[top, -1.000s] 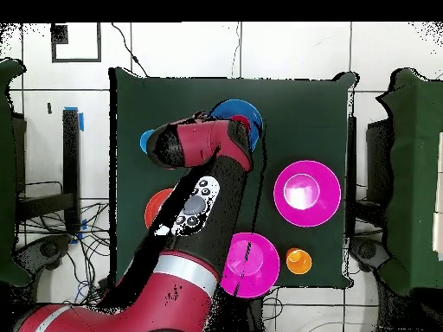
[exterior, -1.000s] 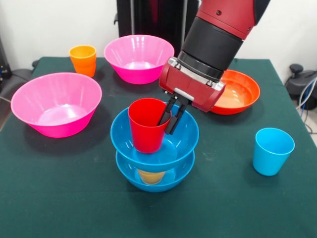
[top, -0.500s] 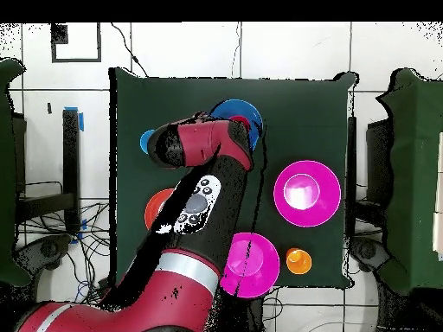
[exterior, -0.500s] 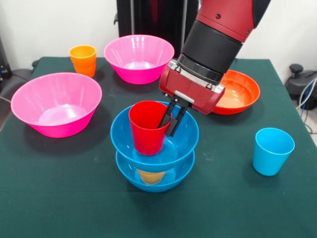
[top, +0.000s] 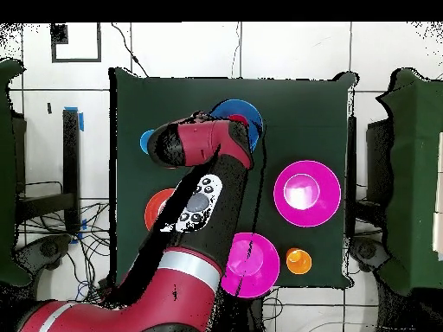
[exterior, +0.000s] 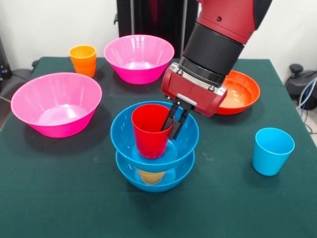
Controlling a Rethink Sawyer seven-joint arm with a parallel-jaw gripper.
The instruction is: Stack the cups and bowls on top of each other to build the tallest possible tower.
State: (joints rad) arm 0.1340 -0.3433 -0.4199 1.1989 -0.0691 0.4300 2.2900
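Observation:
A red cup (exterior: 150, 133) sits low inside the upper blue bowl (exterior: 184, 143), leaning slightly. That bowl rests on a yellow cup (exterior: 150, 176) standing in the lower blue bowl (exterior: 171, 179); together they form the tower. My gripper (exterior: 169, 130) is shut on the red cup's right rim, one finger inside and one outside. From overhead, the arm covers most of the tower; only part of the blue bowl (top: 235, 111) shows. A light blue cup (exterior: 272, 150) stands alone at the right.
Two pink bowls (exterior: 54, 124) (exterior: 138, 74) stand at left and back centre. An orange cup (exterior: 83, 59) is at the back left. An orange-red bowl (exterior: 240, 94) lies behind my arm on the right.
My gripper has lowered the red cup a little and shifted it slightly right, deeper into the upper blue bowl. Nothing else has moved.

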